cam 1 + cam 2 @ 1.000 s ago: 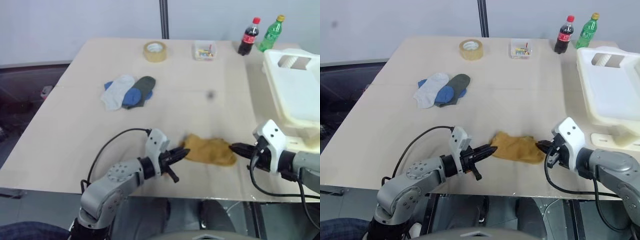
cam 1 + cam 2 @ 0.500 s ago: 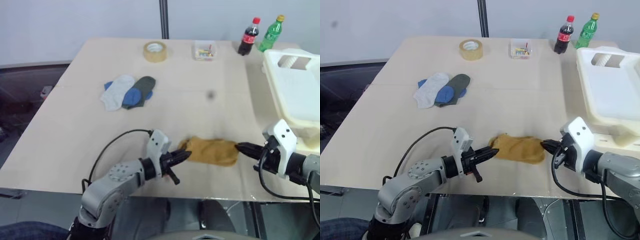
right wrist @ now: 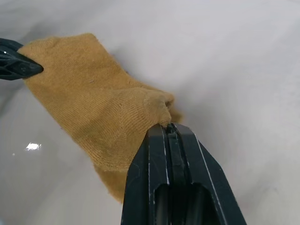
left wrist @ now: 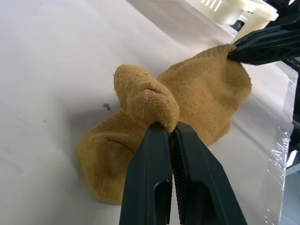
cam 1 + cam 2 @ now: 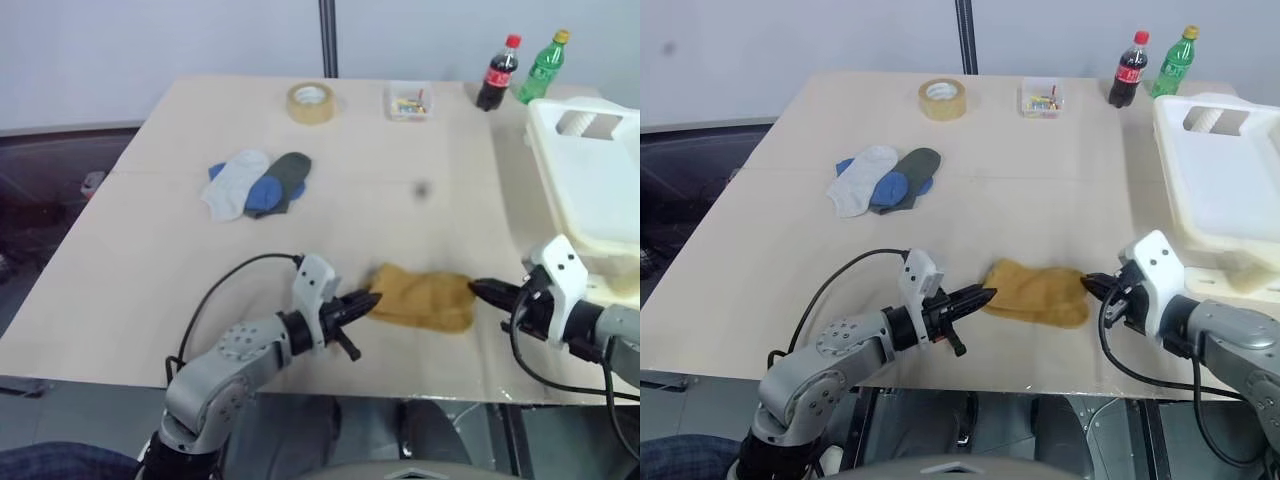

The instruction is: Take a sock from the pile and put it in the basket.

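A mustard-yellow sock [image 5: 423, 298] lies near the table's front edge, pinched at both ends. My left gripper [image 5: 372, 297] is shut on its left end, seen close in the left wrist view [image 4: 169, 132]. My right gripper [image 5: 475, 290] is shut on its right end, seen close in the right wrist view [image 3: 167, 125]. The pile [image 5: 256, 183] of white, blue and dark green socks lies at the table's middle left, far from both grippers. The cream-white basket [image 5: 590, 180] stands at the right edge of the table, just beyond my right gripper.
At the far side of the table [image 5: 180, 270] stand a roll of tape [image 5: 311, 102], a small clear box [image 5: 409, 102], a cola bottle [image 5: 496, 73] and a green bottle [image 5: 543, 66]. A black cable [image 5: 215, 300] loops over my left arm.
The right gripper, with the sock's right end, barely moved, and the sock is drawn out between the two grippers much as before. The left gripper kept still.
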Controlling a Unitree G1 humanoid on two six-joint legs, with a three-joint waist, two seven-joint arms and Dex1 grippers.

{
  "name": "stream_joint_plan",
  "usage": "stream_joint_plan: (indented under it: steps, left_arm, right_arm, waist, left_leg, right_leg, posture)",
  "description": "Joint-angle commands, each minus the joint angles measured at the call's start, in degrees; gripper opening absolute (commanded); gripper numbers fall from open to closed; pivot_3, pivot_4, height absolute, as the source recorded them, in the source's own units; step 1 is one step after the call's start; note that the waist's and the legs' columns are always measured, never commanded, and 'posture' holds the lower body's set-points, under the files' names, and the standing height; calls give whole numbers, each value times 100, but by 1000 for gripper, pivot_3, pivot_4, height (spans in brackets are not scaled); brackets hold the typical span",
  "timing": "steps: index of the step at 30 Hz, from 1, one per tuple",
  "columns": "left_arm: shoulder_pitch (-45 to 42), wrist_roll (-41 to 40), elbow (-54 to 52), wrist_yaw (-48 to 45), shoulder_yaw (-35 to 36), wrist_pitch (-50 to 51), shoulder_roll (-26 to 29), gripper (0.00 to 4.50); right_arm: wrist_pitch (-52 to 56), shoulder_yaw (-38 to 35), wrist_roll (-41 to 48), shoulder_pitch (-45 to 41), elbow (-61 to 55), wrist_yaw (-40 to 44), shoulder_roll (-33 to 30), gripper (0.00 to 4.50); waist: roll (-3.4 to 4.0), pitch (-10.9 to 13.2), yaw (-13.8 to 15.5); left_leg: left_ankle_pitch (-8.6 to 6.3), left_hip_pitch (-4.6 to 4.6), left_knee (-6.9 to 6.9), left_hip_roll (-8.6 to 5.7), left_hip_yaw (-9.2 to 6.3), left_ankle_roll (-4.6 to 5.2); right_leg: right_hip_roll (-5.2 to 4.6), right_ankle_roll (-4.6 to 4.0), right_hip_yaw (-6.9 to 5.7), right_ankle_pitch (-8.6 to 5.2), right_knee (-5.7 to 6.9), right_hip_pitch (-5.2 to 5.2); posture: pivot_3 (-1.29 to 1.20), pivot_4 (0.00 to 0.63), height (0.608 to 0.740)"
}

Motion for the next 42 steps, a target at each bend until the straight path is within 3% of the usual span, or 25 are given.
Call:
stream_joint_plan:
  steps: [1, 2, 3, 9, 17, 23, 30, 31, 32, 39, 42]
  left_arm:
    - [3, -154, -40, 156, -37, 282, -101, 49]
    - [11, -207, -9, 180, -33, 349, -153, 0]
    - [21, -237, 13, 183, -36, 389, -185, 0]
    - [27, -370, 98, 177, 46, 561, -308, 0]
    - [-38, -348, 325, 35, -71, 490, -277, 0]
    - [48, -268, 386, 48, -133, 299, -350, 0]
    - [71, -79, 315, 84, -230, 15, -324, 0]
    - [66, -86, 305, 84, -224, 20, -320, 725]
    - [65, -94, 299, 84, -219, 28, -318, 919]
    - [53, -161, 255, 178, -98, 96, -369, 4304]
    - [101, -427, 225, 123, 172, 109, -427, 4408]
  right_arm:
    - [13, 121, -74, 160, 10, 2, -58, 0]
    - [-4, 185, -155, 210, 48, -30, -64, 430]
    - [-44, 242, -248, 264, 79, -42, -82, 555]
    - [-359, 311, -603, 193, 102, -99, 20, 3134]
    - [-564, 680, -446, -587, -171, -119, 456, 3134]
    - [-1834, 2295, -2191, -343, 319, 275, -137, 3134]
    - [-2390, 2592, -2875, -274, 907, 464, -49, 3134]
    - [-2401, 2576, -2903, -270, 935, 480, -22, 3187]
    - [-2406, 2555, -2924, -265, 952, 493, 9, 3187]
    - [-2393, 2507, -3007, -190, 924, 618, 109, 3187]
    - [-2395, 2521, -3064, -134, 907, 636, 140, 3187]
  waist:
    - [0, 0, 0]
    - [0, 0, 1]
    - [0, 0, 2]
    - [0, 0, -16]
    - [1, 0, -5]
    - [0, -1, -1]
    - [1, -1, -2]
    - [0, -1, -1]
    - [0, -1, -1]
    - [1, -2, 0]
    - [1, -2, -7]
  left_leg:
    - [0, -1, 0, 0, 0, 0]
    - [0, -1, 0, 0, 0, 0]
    - [0, -1, 0, 0, 0, 1]
    - [-1, 0, 0, 0, 0, 1]
    - [0, 0, -1, 1, -2, 1]
    - [-1, -6, -2, -2, -6, 1]
    - [0, -4, -2, 0, -6, 0]
    - [0, -4, -2, 0, -6, 0]
    - [-1, -4, -2, 0, -6, 0]
    - [-1, -4, -2, 0, -8, 0]
    - [-1, -2, -2, 0, -7, 0]
  right_leg:
    - [0, 0, 0, 0, -1, 0]
    - [0, 0, 0, 0, -1, 0]
    - [0, 0, 0, 0, -1, 0]
    - [0, 1, 0, 0, -2, 0]
    - [3, 0, -1, 0, -2, 0]
    - [-3, 1, -7, 0, -16, 0]
    - [-2, 0, -6, 1, -16, 0]
    - [-2, 0, -6, 0, -16, 0]
    - [-2, 0, -6, 0, -16, 1]
    - [-2, 0, -7, 1, -16, 1]
    - [-2, 0, -6, 1, -16, 1]
  posture:
    - [0, 150, 738]
    - [0, 150, 738]
    - [0, 150, 738]
    - [0, 150, 738]
    - [0, 150, 738]
    - [0, 150, 738]
    - [0, 150, 738]
    - [0, 150, 738]
    - [0, 150, 738]
    - [0, 150, 738]
    - [0, 150, 738]
